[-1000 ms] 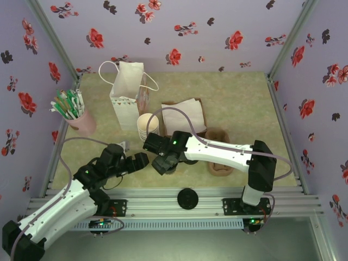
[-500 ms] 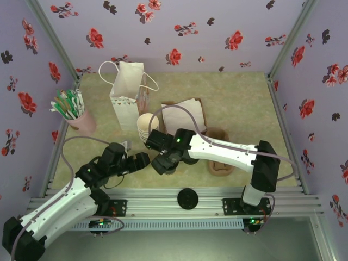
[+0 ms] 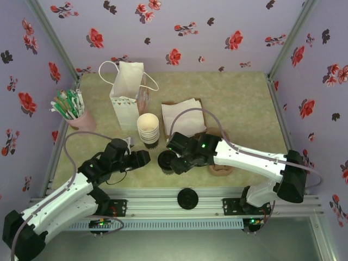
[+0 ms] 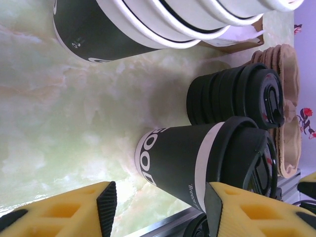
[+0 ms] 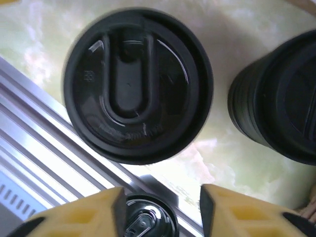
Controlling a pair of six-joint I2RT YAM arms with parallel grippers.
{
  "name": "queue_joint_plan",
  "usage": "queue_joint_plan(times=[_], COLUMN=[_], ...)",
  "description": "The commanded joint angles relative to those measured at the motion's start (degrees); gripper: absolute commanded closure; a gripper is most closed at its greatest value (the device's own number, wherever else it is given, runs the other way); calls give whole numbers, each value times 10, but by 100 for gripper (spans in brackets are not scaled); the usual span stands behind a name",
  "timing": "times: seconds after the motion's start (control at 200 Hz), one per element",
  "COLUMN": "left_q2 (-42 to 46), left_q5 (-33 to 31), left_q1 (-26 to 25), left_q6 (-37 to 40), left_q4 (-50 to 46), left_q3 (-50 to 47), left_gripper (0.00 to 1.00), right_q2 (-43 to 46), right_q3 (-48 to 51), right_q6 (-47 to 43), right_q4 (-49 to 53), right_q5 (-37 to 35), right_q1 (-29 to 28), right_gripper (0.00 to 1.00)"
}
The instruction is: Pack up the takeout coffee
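looking at the takeout coffee [image 3: 165, 160]: stands upright on the green marbled table [image 3: 244, 103], base down, black lid up, long axis straight up from the tabletop. sits near the front edge, just beside the metal rail [image 3: 141, 202], in front of the stack of lidless cups [image 3: 148, 128], just beside the short stack of spare lids [image 4: 237, 96], and between the two grippers.

from the left wrist, looks laid sideways because that camera is rolled: dark wall with white lettering toward the left, lid toward the right. from the right wrist, seen straight down onto the round lid, u-shaped recess opening toward the top of the picture.

left gripper [image 4: 159, 207]: level with the cup's side, yellow fingers partway apart, nothing clamped between them, cup beyond the tips. cannot tell whether the finger at the lid end touches it.

right gripper [image 5: 160, 211]: hangs above the lid, pointing down, fingers partway apart, nothing held. below the gap, a loose lid [image 5: 148, 224] on the rail.

farther back: white paper bag [image 3: 128, 92] upright, napkins [image 3: 185, 117] beside it, pink cup of straws [image 3: 76, 117] at the left wall.
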State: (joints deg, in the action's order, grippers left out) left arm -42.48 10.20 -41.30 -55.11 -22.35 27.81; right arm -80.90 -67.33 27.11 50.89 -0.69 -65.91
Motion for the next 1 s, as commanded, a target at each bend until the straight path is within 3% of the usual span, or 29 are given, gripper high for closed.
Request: queue_joint_plan(times=[0.0,0.245,0.995], left_q2=[-23,-60,-13], left_q5=[6,1,-12], left_q1=[-4,-4,-4], left_q6=[16,33,22], left_q4=[35,55,13], left_q3=[18,21,-7], left_gripper=[52,55,55], right_q2=[8,-46,-141], right_q3=[23,5,-75], right_q6=[27,22,-25], right_q4=[-29,-36,-51], right_q5=[13,7,34], right_q1=[14,37,98], right_gripper=[68,77,75])
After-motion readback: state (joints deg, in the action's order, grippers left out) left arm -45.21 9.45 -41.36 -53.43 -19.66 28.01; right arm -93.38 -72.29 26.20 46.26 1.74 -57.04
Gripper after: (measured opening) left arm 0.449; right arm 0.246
